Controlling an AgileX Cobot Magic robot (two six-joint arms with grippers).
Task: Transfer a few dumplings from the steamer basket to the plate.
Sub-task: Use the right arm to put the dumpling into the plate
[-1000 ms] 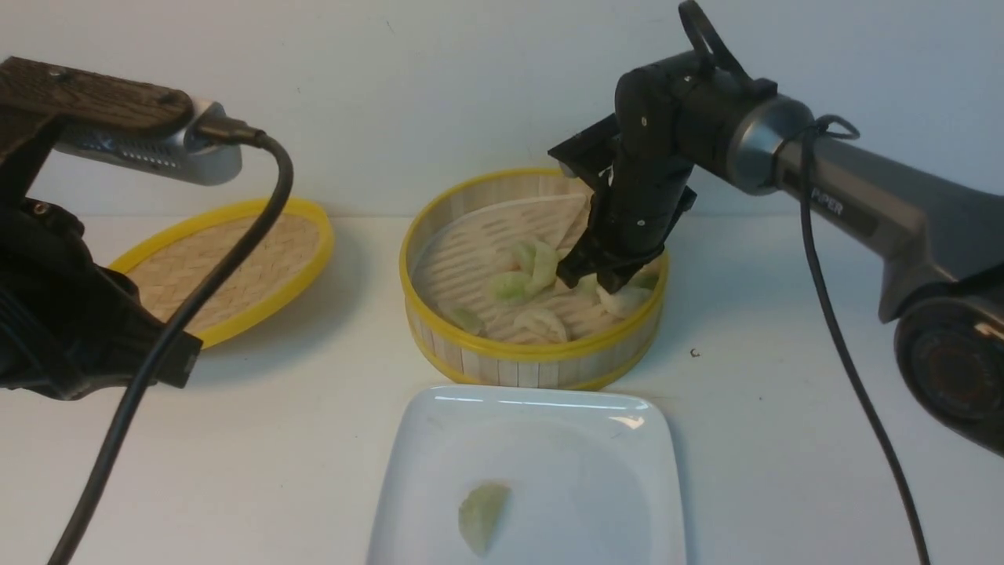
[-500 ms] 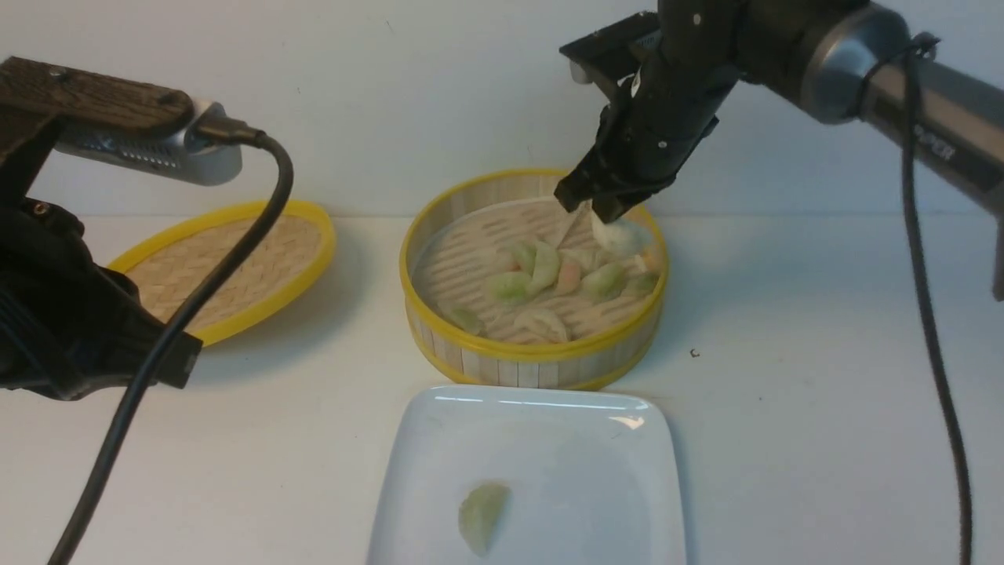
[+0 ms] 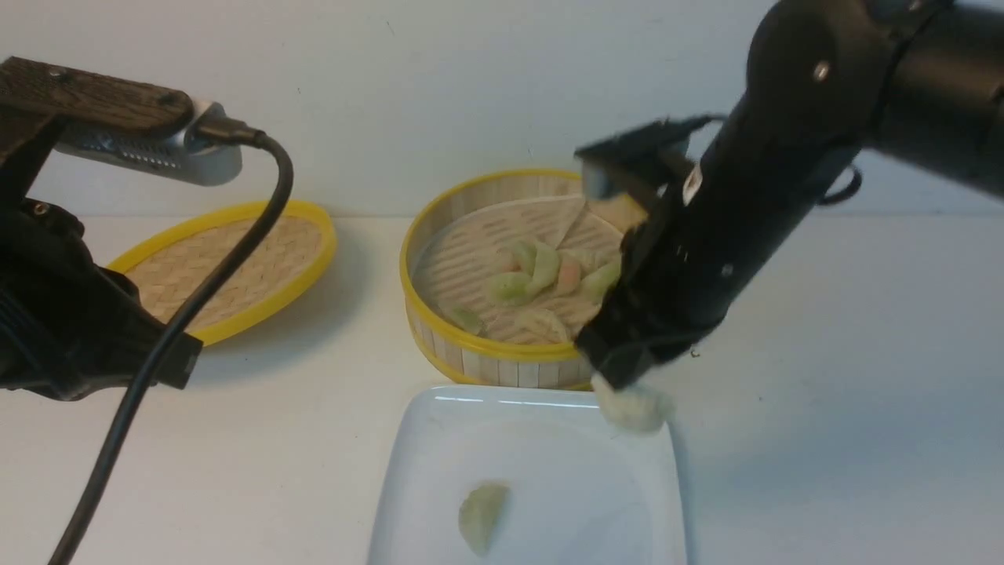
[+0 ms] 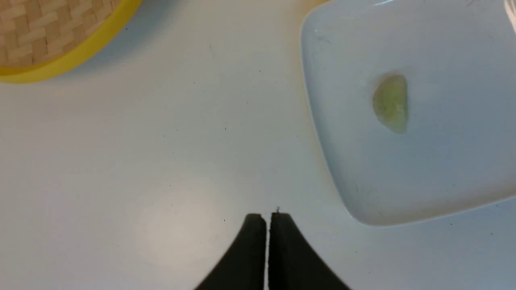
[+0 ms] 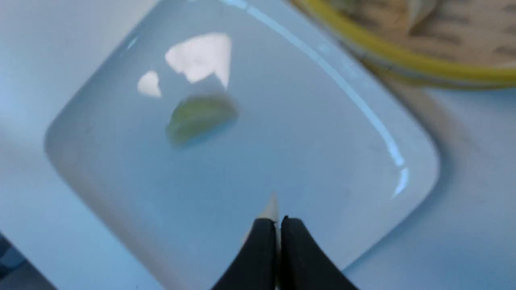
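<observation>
My right gripper [image 3: 620, 378] hangs over the far right corner of the white plate [image 3: 439, 439], shut on a whitish dumpling [image 3: 634, 408] that dangles below its tips. In the right wrist view only a pale sliver of that dumpling [image 5: 271, 209] pokes out between the closed fingers. One pale green dumpling [image 3: 481, 514] lies on the plate left of its middle. The steamer basket [image 3: 486, 345] behind the plate holds several dumplings [image 3: 533, 271]. My left gripper [image 4: 268, 215] is shut and empty, well above bare table left of the plate [image 4: 334, 161].
A shallow woven lid [image 3: 235, 271] with a yellow rim lies at the back left. The left arm's black cable [image 3: 196, 298] hangs in front of it. A white wall closes off the back of the table.
My right gripper lifted the whitish dumpling out of the basket, then carried it forward and down to the plate's far right corner. The left arm has not moved.
</observation>
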